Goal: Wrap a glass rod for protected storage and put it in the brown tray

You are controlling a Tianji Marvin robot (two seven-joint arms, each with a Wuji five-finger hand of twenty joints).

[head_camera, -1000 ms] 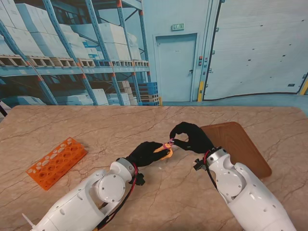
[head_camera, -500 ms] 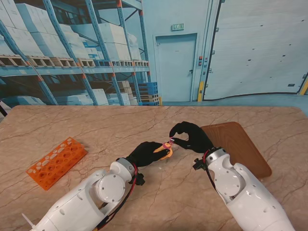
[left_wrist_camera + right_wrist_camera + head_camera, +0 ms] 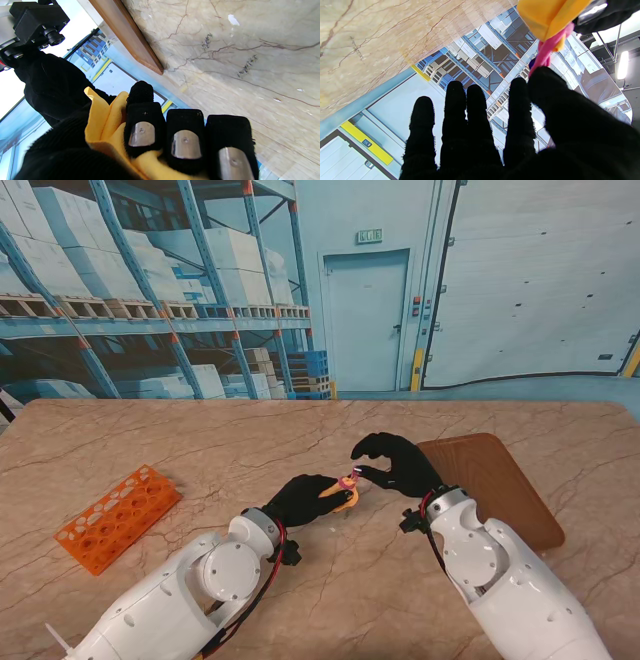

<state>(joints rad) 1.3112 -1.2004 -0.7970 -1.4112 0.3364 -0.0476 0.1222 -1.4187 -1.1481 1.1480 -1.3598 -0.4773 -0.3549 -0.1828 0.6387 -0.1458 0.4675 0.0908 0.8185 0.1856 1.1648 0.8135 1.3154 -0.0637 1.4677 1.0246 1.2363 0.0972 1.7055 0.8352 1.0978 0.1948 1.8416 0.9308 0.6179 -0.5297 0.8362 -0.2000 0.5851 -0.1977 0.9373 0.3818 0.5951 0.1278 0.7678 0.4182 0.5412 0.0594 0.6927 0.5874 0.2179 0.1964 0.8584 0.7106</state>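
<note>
My left hand (image 3: 303, 499) is shut on a yellow cloth bundle (image 3: 343, 498) held just above the table; the glass rod itself is hidden inside the cloth. In the left wrist view the yellow cloth (image 3: 110, 120) sits under my curled fingers (image 3: 185, 140). A pink band (image 3: 349, 480) sticks out of the bundle's end. My right hand (image 3: 395, 463) touches that band with its thumb, the forefinger standing apart, its other fingers stretched out. The right wrist view shows the pink band (image 3: 546, 53) running from the yellow cloth (image 3: 545, 15) to my thumb. The brown tray (image 3: 495, 480) lies right of the right hand.
An orange test-tube rack (image 3: 117, 516) lies on the marble table to the far left. The tray's edge (image 3: 130, 32) shows beyond the left hand. The backdrop wall stands behind the table's far edge.
The right hand's outer fingers have straightened a little and the hand has shifted slightly left. The left hand and the bundle have stayed in place.
</note>
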